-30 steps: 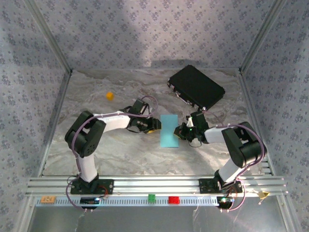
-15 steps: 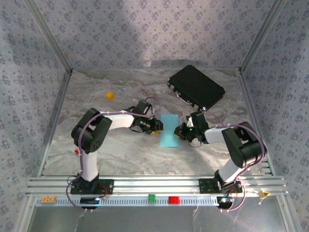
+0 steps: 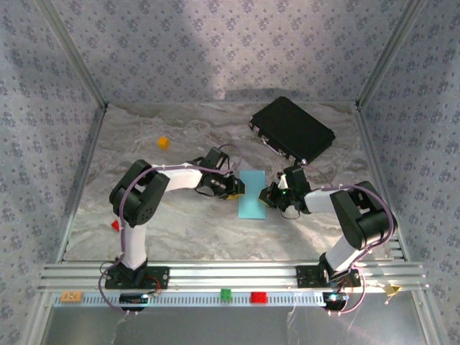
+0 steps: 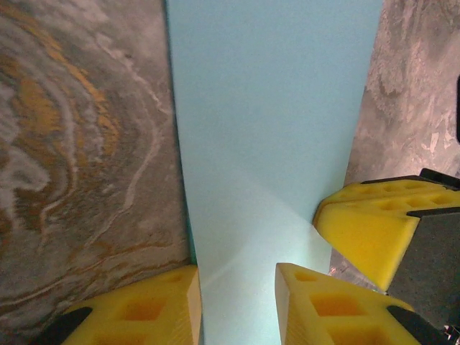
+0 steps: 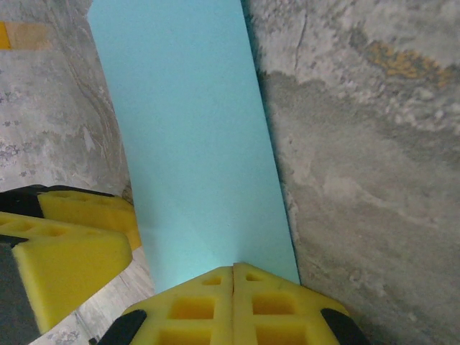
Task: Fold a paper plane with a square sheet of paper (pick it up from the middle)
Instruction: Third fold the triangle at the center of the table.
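The thin light-blue sheet of paper lies on the grey marbled table top, in the middle between the two arms. From above it looks like a narrow upright rectangle rather than a square, so I'd guess a first fold in half is in. There is no pointed nose and no wings yet, so most of the plane is left to make.

The right gripper has its yellow pads pressed tight together, with their tips resting on top of the paper. The left gripper comes in from the other side with its jaws partly spread. The paper runs into the gap, but nothing is squeezing it there that I can see.

A black rectangular hard case sits well behind on the right. A tiny orange cube sits far back on the left, and a small red bit lies by the left arm. None of them is near the paper. The real squeeze is the two grippers themselves, just beside each other across that narrow strip
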Robot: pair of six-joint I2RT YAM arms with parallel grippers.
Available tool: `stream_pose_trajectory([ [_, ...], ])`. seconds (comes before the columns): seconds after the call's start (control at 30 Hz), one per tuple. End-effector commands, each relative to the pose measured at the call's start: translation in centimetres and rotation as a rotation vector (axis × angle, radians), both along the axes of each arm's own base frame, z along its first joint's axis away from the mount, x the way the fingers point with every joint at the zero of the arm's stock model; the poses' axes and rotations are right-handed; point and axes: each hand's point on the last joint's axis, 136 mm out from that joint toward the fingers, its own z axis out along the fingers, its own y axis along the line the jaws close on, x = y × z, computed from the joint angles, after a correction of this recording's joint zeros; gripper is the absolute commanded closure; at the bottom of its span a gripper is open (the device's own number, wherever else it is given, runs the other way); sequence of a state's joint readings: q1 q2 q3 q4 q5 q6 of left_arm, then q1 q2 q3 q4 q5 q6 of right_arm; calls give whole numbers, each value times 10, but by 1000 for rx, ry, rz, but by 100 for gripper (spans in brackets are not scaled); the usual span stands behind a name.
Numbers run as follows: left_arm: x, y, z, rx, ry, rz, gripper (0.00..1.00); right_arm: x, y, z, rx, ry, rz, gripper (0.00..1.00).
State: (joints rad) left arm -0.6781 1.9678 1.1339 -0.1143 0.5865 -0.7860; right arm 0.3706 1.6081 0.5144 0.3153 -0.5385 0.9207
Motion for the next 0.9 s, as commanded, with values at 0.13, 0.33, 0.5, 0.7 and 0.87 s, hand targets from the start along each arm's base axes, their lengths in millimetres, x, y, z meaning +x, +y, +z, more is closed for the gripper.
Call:
stream_pose_trajectory([
  [0.13, -7, -3, -8, 41, 51, -10, 69, -22, -16, -25, -80, 112, -31, 94],
  [0.33, -5, -5, 5, 18, 27, -6, 72, -21, -17, -26, -81, 112, -31, 94],
  [0.5, -4, -3, 9, 20, 12, 4, 77, -20, -16, -25, -81, 106, -28, 94],
  [0.7, -2, 3, 12, 35, -13, 24, 85, -19, -17, -23, -83, 99, -32, 94],
  [0.87, -1, 6, 11, 45, -16, 33, 91, -18, -16, -22, -83, 94, -28, 93],
])
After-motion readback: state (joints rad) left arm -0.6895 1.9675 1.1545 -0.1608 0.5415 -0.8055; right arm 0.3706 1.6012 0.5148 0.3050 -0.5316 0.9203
